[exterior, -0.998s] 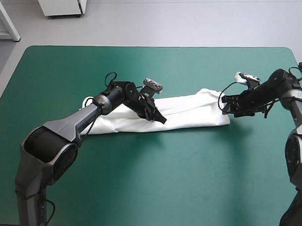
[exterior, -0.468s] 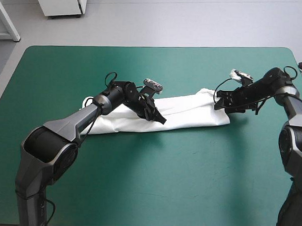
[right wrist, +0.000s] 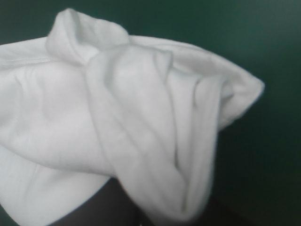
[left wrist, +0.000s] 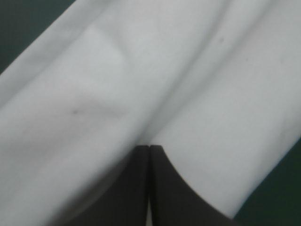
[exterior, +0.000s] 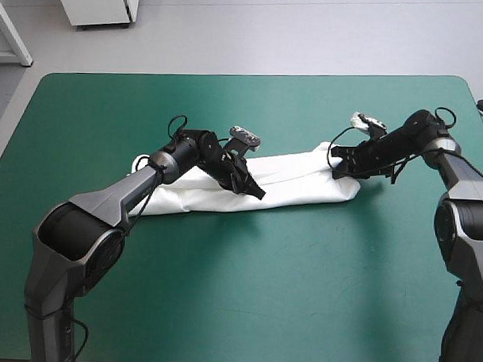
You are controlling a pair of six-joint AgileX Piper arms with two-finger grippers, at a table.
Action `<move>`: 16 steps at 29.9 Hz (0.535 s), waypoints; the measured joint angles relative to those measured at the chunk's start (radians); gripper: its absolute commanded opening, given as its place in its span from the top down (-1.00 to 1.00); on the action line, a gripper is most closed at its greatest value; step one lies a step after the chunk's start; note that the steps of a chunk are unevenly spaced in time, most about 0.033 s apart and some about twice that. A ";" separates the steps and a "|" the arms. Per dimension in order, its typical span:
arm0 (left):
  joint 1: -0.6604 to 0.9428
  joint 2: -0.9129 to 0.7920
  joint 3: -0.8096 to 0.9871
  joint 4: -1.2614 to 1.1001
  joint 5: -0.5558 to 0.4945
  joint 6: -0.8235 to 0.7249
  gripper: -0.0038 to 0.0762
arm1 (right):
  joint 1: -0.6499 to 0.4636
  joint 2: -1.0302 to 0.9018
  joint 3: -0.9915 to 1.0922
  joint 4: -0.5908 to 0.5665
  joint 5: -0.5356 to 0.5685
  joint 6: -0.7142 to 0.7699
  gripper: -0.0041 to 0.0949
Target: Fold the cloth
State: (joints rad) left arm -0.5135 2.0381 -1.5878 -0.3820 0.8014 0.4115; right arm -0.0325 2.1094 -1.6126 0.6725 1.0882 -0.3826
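A: Where is the T-shirt (exterior: 297, 181) lying?

B: Across the middle of the table (exterior: 222, 291), folded down to a long white band. Its long axis runs side to side, and the right end sits a little farther from the robot.

A: And the hands?

B: The left gripper (exterior: 253, 188) rests on the band near its middle, with its fingers pressed together into one point and the tips down on the fabric. The right gripper (exterior: 343, 170) is at the band's right end and clamped on it. The cloth there is bunched up around the fingers.

A: So which way does the fold go?

B: My guess is right end over toward the left, along the band, with the left gripper's point marking the crease. The right arm has the free end, and the rest of the band stretches away from it.

A: Anything the overhead camera misses?

B: The right wrist camera shows the gathered end in thick rolls that hide nearly all of its fingers. The left wrist camera sees only white cloth ahead of the closed tips. The band's far-left end shows only from overhead — and there it is partly under the left arm.
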 measured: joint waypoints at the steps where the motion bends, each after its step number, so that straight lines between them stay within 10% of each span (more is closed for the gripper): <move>1: 0.000 0.000 0.000 0.000 0.000 0.000 0.93 | 0.000 0.001 0.000 0.003 0.000 0.000 0.94; 16: -0.001 0.000 -0.002 0.005 0.007 -0.014 0.93 | 0.017 -0.068 -0.137 -0.032 0.102 -0.003 0.94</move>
State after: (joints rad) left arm -0.5145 2.0381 -1.5897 -0.3772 0.8081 0.3970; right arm -0.0155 2.0416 -1.7491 0.6401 1.1905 -0.3853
